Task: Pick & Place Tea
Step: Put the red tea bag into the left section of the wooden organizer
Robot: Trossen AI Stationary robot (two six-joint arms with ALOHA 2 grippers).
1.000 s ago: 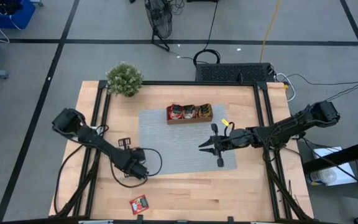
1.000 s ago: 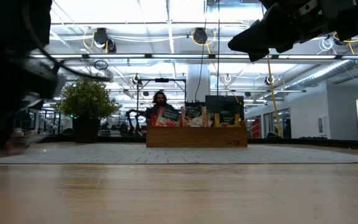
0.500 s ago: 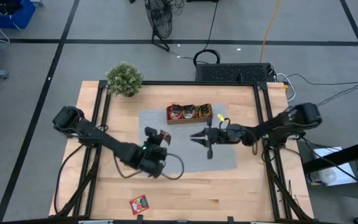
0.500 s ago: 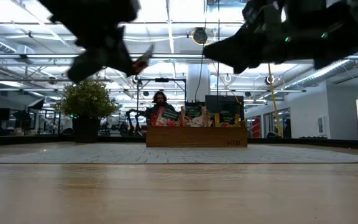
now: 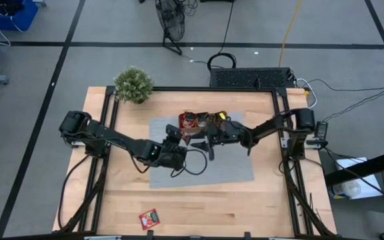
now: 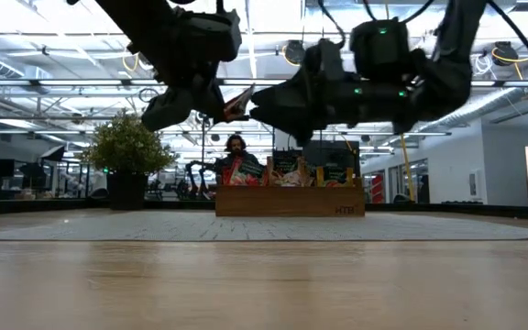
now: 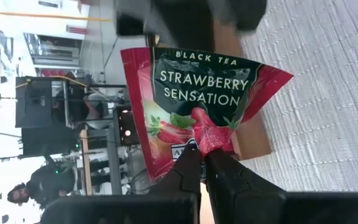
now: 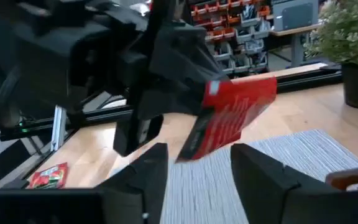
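Observation:
My left gripper point(image 6: 211, 103) is shut on a red tea packet point(image 7: 194, 93) printed "Strawberry Sensation", held in the air over the grey mat, just in front of the wooden tray point(image 5: 203, 122). My right gripper point(image 8: 194, 171) is open and faces it from the table's right. The packet point(image 8: 235, 115) hangs just ahead of the right gripper's fingers, and nothing touches them. The tray holds more tea packets point(image 6: 287, 171) standing on edge. Another red packet point(image 5: 149, 219) lies flat on the wood near the table's front edge. My left gripper pinches the middle of one edge of the packet point(image 7: 209, 134) between its two fingertips; the wrapper is crumpled there. The fingers come from the table's near left, roughly level. The packet stands out beyond the fingertips, tilted, lifted clear of mat and tray.
A potted plant point(image 5: 133, 85) stands at the table's far left corner. The grey mat point(image 5: 232, 167) covers the middle of the table, with bare wood around it. A person point(image 6: 236, 147) shows in the room beyond the table.
My left gripper has risen from the table's near left and gone toward the far right, carrying the red packet up to the tray. My right gripper has moved from the mat's right part toward the table's left and now faces the packet.

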